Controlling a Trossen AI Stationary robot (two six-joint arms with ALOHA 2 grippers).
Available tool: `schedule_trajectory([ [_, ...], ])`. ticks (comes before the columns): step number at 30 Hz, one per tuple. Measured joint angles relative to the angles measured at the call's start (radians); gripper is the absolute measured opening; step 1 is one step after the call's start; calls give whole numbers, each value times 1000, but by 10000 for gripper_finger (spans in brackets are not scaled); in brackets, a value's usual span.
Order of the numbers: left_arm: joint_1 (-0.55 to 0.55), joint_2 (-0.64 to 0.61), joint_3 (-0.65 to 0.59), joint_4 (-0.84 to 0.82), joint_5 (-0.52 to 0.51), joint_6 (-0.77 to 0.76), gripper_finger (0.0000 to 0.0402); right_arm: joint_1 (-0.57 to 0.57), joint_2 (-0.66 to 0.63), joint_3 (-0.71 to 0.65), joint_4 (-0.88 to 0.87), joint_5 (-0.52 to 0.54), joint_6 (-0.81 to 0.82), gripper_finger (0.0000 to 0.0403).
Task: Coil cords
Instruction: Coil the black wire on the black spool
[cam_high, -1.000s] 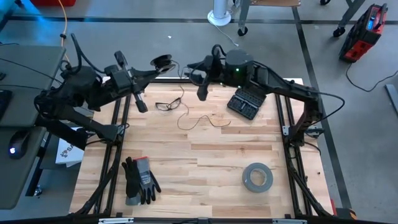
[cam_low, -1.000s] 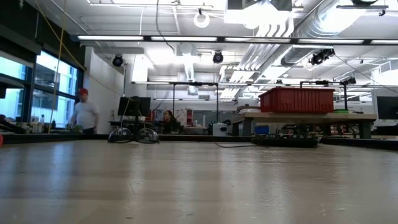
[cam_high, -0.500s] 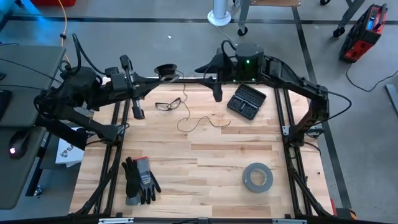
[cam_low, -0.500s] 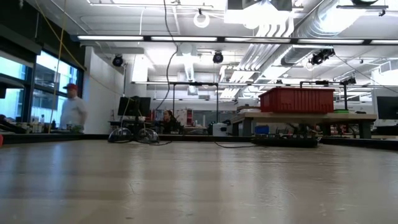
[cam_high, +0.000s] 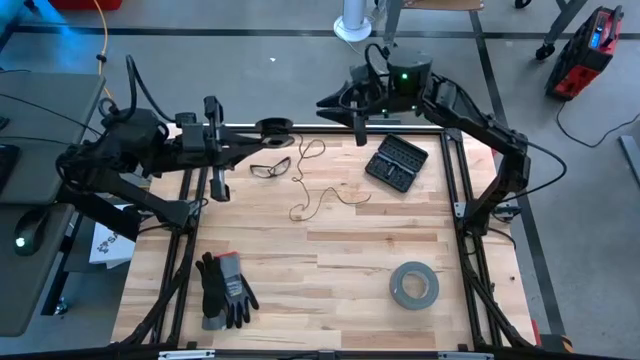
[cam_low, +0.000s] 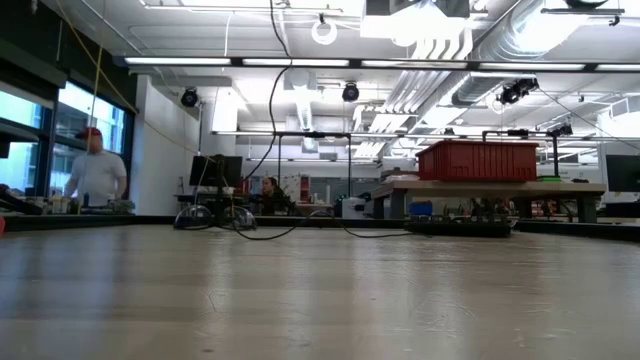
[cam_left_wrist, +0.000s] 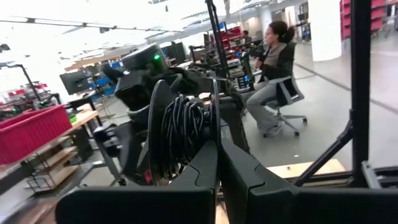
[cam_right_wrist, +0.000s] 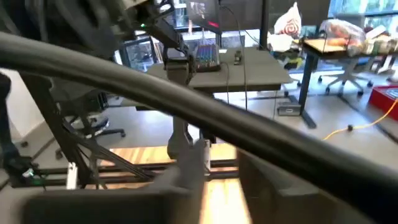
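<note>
Overhead: one cord, one spool clamped in left claw; right claw state unclear.

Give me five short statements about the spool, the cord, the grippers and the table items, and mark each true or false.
1. The left gripper is shut on the small round black spool. True.
2. The thin dark cord lies fully wound. False: loose loops trail over the wooden table.
3. The grey tape roll hangs on the right gripper. False: it lies on the table.
4. Black gloves lie near the table's front left. True.
5. Safety glasses lie near the spool. True.
</note>
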Motion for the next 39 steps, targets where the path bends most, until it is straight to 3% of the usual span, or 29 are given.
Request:
schedule_trajectory([
  [3,17,10,0,1,0,32,1,24,7,0,-2,32,-22,17],
  [7,41,33,0,-1,26,39,1,43,22,0,-31,59,-25,4],
  [13,67,59,0,-3,76,54,1,43,36,0,-99,57,-58,1],
  [21,103,59,0,-8,-19,165,1,83,16,0,-157,-20,-49,0],
  [28,144,58,0,0,-8,206,1,183,12,0,-219,-45,-56,0],
  [34,177,63,0,43,7,199,1,280,19,1,-167,86,-89,0],
  [39,202,64,0,179,18,198,1,342,78,1,-177,183,-90,0],
])
